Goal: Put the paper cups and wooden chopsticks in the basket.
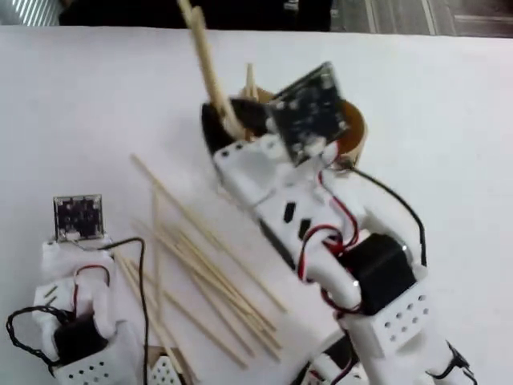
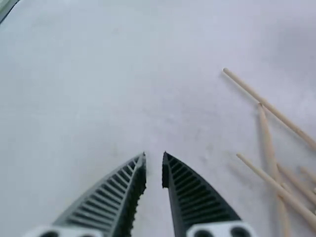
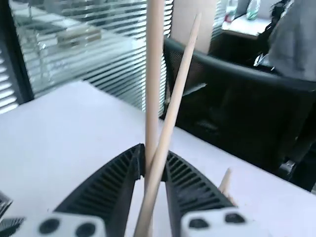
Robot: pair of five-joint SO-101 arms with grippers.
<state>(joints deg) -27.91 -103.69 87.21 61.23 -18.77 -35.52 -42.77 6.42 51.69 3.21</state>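
Observation:
My right gripper (image 1: 232,128) is shut on two wooden chopsticks (image 1: 204,64), which stick up steeply beside the brown basket (image 1: 357,138). The right wrist view shows both sticks (image 3: 157,98) clamped between the black fingers (image 3: 113,182), crossing just above them. The arm's camera board covers most of the basket. Another chopstick tip (image 1: 250,80) pokes up by the basket. Several loose chopsticks (image 1: 200,269) lie in a heap on the white table. My left gripper (image 2: 154,158) is slightly open and holds nothing, hovering over bare table left of the heap, with some of those chopsticks (image 2: 269,143) beside it.
The left arm (image 1: 76,321) sits at the front left corner, the right arm's body (image 1: 361,273) fills the front right. Black and red cables (image 1: 321,241) run along both arms. An office chair (image 3: 232,94) stands beyond the table's far edge.

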